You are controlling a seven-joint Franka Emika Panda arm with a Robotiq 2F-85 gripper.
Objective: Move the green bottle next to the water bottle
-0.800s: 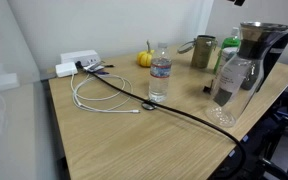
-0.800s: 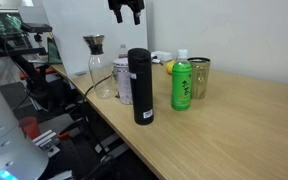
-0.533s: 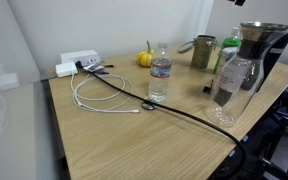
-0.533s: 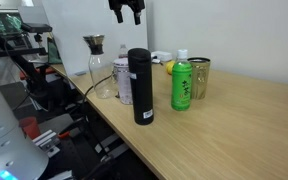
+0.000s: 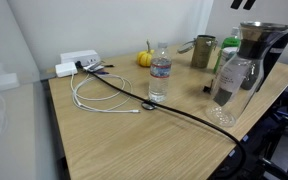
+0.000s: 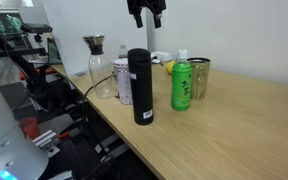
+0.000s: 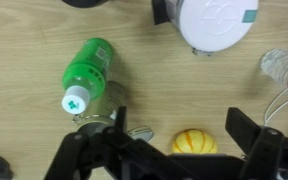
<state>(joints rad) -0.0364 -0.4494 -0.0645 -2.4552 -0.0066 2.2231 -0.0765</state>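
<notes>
The green bottle (image 6: pixel 182 82) stands upright next to an olive metal mug (image 6: pixel 200 76). In an exterior view it (image 5: pixel 221 55) is mostly hidden behind the glass carafe. The wrist view shows it from above (image 7: pixel 89 70), pale cap toward the camera. The water bottle (image 5: pixel 160 72) stands apart near the table's middle. It is half hidden behind a pale lidded canister and shows at the right edge of the wrist view (image 7: pixel 284 67). My gripper (image 6: pixel 147 18) is open and empty, high above the table, roughly over the mug and a small yellow fruit (image 7: pixel 192 142).
The glass carafe (image 5: pixel 239 72) stands near the table edge. A white power strip (image 5: pixel 76 62) lies at the back. White and black cables (image 5: pixel 104 100) run across the table past the water bottle. The fruit (image 5: pixel 144 59) sits behind the water bottle.
My gripper has moved sideways, high above the table, from over the black flask toward the green bottle and mug. Nothing on the table has moved.
</notes>
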